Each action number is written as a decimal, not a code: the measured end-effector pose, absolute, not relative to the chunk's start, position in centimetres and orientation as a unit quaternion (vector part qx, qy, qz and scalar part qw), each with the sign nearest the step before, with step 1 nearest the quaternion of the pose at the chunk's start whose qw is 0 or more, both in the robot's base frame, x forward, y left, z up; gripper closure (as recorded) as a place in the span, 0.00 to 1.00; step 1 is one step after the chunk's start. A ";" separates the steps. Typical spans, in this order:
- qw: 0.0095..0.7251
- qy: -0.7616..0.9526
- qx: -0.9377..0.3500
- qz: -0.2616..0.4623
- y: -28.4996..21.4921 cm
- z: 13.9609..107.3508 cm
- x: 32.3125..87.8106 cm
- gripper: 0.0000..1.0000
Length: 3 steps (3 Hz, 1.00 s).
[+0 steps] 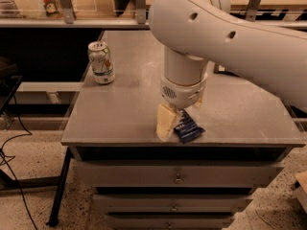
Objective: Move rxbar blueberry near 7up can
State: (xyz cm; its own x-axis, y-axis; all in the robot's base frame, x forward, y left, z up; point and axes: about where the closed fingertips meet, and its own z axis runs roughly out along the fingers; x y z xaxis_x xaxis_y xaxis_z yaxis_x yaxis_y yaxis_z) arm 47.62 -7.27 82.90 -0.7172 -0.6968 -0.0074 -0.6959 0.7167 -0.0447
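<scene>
Dark-blue rxbar (189,130) lies well apart from the can (101,62), to its right and nearer the front. Gripper (173,122) sits right at the bar; it's not clamped. Looks like the grasp step. Next: lift, carry left toward the can.

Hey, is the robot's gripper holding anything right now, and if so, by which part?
No, nothing. The gripper is down at the rxbar blueberry near the front edge of the table, but it is open and not gripping the bar.
</scene>
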 end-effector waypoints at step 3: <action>0.021 0.925 -0.378 -0.026 -8.7 80.9 51.8 0.45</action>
State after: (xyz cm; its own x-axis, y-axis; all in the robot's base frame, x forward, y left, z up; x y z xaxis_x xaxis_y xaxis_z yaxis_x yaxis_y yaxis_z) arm 51.76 -8.66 80.86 -0.7135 -0.7004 -0.0202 -0.6982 0.7131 -0.0635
